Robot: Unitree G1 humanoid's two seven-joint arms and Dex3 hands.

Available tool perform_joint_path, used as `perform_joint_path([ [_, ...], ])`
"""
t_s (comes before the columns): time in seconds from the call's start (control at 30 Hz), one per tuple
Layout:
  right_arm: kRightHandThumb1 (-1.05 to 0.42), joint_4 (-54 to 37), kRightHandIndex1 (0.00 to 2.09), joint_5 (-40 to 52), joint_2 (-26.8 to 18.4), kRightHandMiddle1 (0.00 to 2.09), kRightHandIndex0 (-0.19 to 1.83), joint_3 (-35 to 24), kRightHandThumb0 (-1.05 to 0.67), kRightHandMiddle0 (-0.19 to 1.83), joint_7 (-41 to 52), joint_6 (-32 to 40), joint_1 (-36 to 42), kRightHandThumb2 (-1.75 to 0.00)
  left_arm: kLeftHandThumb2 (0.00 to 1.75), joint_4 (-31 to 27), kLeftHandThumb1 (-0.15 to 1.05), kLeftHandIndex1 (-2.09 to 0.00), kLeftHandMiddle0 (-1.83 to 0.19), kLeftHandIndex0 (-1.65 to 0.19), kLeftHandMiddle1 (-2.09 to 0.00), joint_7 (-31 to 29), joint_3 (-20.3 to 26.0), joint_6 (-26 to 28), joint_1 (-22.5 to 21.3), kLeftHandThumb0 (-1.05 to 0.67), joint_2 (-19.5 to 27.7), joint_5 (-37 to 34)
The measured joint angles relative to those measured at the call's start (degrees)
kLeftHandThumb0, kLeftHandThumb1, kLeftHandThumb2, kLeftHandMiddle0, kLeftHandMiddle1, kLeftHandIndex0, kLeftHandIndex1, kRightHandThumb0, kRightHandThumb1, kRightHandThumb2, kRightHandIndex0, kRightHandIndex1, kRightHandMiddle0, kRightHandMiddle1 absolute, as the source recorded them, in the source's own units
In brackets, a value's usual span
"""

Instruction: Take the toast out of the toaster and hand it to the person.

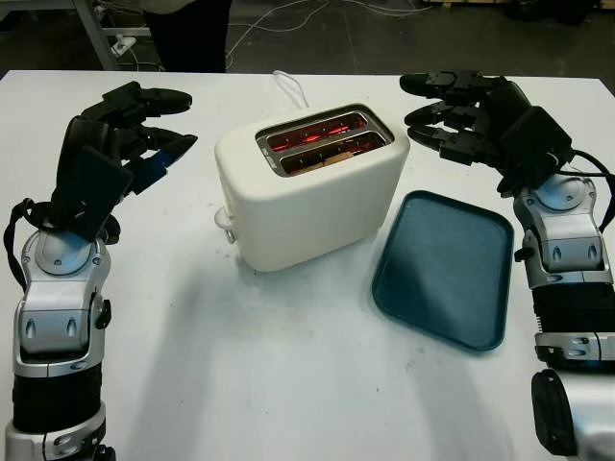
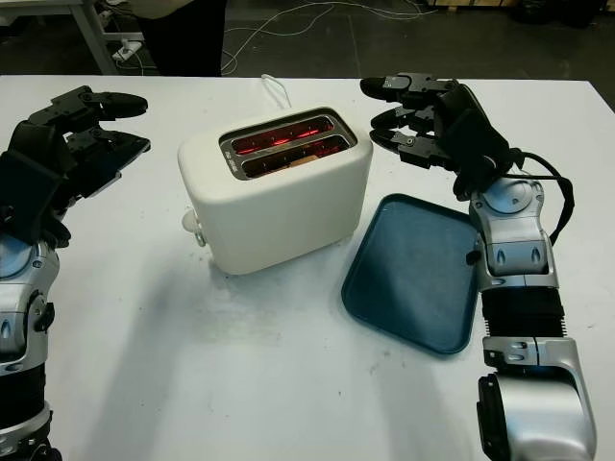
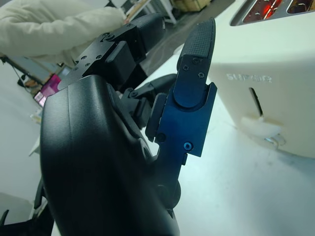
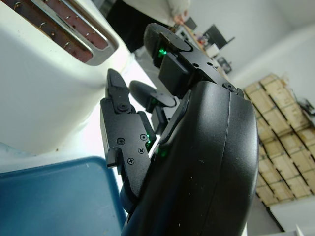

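A cream two-slot toaster (image 1: pixel 307 192) stands in the middle of the white table, its slots glowing red inside. A sliver of brown toast (image 1: pixel 338 152) shows low in the nearer slot. My left hand (image 1: pixel 144 125) hovers open to the left of the toaster, a gap away from it. My right hand (image 1: pixel 452 110) hovers open just right of the toaster's far corner, above the table. The toaster's side lever (image 3: pixel 261 129) is in the left wrist view. A person in a cream sleeve (image 3: pixel 54 24) stands beyond the table's far edge.
A dark blue tray (image 1: pixel 447 269) lies flat to the right of the toaster, just left of my right forearm. The toaster's white cord (image 1: pixel 288 86) runs off toward the far edge. Dark legs of the person (image 1: pixel 192 34) stand behind the table.
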Motion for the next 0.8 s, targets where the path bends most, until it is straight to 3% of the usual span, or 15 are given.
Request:
perform_joint_path([
  [0.8,-0.92,0.45,0.71,-1.83,-1.66,0.01,0.50,-0.56,0.11,0.75,-0.75,-0.46,-0.51,-0.18,0.00,0.64,0.91,-0.62,-0.57,-0.62,-0.96,-0.01,-0.06,-0.55,0.02,-0.55,0.08,-0.41],
])
